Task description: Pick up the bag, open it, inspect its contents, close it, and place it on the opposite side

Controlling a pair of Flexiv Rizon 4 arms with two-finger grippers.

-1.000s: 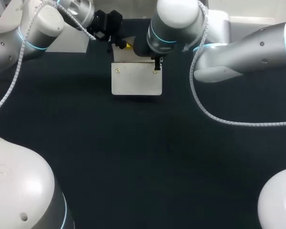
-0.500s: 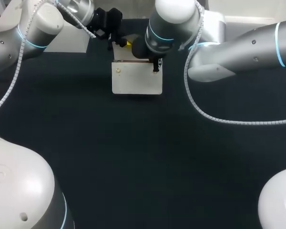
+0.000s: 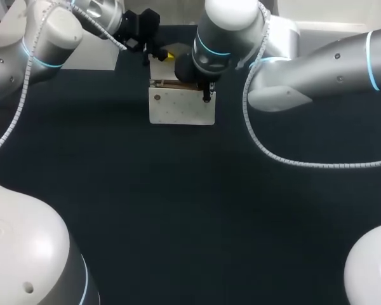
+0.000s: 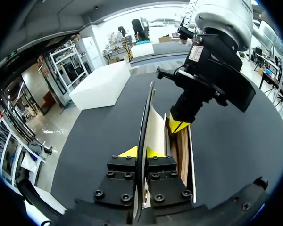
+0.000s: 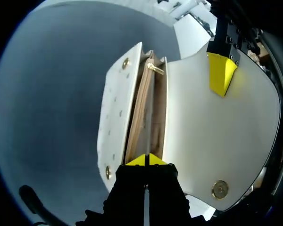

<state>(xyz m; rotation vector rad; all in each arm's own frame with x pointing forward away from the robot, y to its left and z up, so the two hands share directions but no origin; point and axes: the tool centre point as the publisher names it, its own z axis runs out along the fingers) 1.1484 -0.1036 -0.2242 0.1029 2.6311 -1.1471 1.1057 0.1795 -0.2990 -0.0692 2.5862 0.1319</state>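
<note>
Head view dim overall, dark counter soaking up the light, overhead glare on the white shells of left arm & right arm, bag lit bright w/ thin shadow under its lower edge; wrist views brighter, bag flap washed pale.

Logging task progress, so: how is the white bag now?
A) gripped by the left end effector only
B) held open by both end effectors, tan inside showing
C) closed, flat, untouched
B: the left end effector and right end effector each pinch part of the bag, its tan interior exposed.
</note>
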